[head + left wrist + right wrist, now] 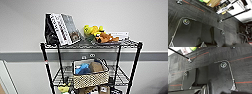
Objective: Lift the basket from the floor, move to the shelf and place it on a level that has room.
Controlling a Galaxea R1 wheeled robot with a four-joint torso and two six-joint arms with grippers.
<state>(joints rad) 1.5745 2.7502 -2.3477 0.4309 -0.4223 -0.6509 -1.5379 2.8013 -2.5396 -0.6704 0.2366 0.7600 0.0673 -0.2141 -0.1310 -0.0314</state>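
In the head view the beige woven basket (90, 75) rests on the second-from-top wire level (120, 76) of the black wire shelf (136, 62), with blue cloth and a brown packet inside it. It sits near the middle of that tier, close to its front edge. No gripper touches it in the head view. Both wrist views look down on the dark grey carpet floor (205, 16) (209, 58), with a foot of a shelf post (220, 21) (190, 60) standing on it.
The top tier carries leaning books (62, 28), plush toys (101, 35) and a flat white book. Cluttered boxes sit on the lower tiers (100, 89). A grey wall with a darker band stands behind the rack. Thin red lines cross the carpet.
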